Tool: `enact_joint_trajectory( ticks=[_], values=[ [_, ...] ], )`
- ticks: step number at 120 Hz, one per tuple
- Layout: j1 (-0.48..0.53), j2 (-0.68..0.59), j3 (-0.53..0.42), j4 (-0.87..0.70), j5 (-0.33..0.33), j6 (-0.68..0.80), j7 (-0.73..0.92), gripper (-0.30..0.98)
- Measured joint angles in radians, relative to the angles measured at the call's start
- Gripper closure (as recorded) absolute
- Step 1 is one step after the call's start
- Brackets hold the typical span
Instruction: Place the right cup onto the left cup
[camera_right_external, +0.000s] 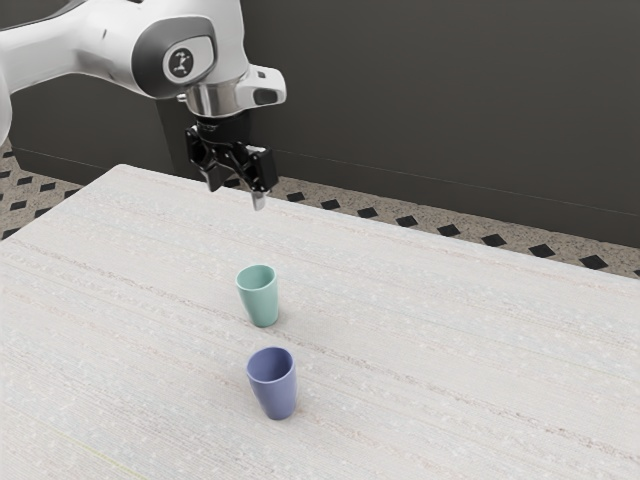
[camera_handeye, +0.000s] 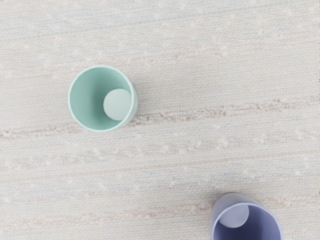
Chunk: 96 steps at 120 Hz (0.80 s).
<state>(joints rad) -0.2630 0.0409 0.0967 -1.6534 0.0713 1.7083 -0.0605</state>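
You are holding the gripper (camera_right_external: 237, 195) released, jaws parted, above the table (camera_right_external: 450, 350); the purple cup (camera_right_external: 280, 396) and green cup (camera_right_external: 263, 308) are standing upright, a gap separating them; tabletop is extending well past both toward the far edge (camera_right_external: 450, 241); you are counting two cups, one gripper.

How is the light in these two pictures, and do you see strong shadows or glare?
Exterior view: soft, even light on the table, no hard shadow beside the green cup or the purple cup, the wall dark; wrist view: no strong glare, the green cup's inner wall shaded darker than its pale bottom, the purple cup's inside deeply shaded.
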Motion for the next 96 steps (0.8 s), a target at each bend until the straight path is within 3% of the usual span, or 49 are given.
enact_joint_trajectory(
  ticks=[37,64,81,96],
  values=[
    [-0.013,-0.053,-0.009,-0.114,-0.020,0.060,-0.002,0.00],
    [0.008,-0.082,-0.041,-0.226,-0.073,0.137,-0.010,0.01],
    [0.054,-0.112,-0.100,-0.318,-0.111,0.193,-0.021,0.06],
    [0.153,-0.115,-0.218,-0.379,-0.146,0.246,-0.035,0.09]
  ],
)
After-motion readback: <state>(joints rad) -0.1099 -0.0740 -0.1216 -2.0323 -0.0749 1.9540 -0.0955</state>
